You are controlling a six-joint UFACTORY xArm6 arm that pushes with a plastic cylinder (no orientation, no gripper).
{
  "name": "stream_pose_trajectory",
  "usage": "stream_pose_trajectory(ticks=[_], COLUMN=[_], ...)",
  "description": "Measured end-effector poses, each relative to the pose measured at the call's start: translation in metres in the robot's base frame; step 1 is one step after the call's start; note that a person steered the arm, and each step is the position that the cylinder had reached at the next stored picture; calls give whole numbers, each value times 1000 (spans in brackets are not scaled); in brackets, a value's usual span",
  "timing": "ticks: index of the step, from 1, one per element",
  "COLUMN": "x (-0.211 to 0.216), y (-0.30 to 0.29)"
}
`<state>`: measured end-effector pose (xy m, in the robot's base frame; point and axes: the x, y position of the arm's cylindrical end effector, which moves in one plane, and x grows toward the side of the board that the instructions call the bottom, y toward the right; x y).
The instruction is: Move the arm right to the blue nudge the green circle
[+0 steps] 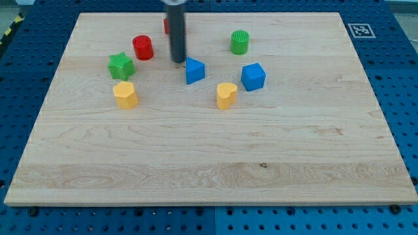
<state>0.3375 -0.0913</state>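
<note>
The green circle [240, 42], a short cylinder, stands near the view's top, right of centre. A blue cube [253, 76] sits below and slightly right of it. A blue triangular block [194, 70] lies left of the cube. My rod comes down from the view's top, and my tip [178, 61] rests on the board just left of the blue triangular block, close to its upper left edge. The tip is well to the left of the green circle.
A red cylinder [142, 47] and a green star [121, 66] lie left of the rod. A red block [167, 26] is partly hidden behind the rod. A yellow block [125, 94] sits lower left and a yellow heart [226, 95] below the blue blocks.
</note>
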Motion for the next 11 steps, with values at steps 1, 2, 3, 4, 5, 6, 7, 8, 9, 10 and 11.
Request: stream_pose_trajectory(ticks=[1,2,3,4,5,6,7,8,9,10,11], x=[0,10,20,20,20,20,20,7,-6,-7,-7], y=[-7,-2,16,17,17,20,22,37,68,94,151])
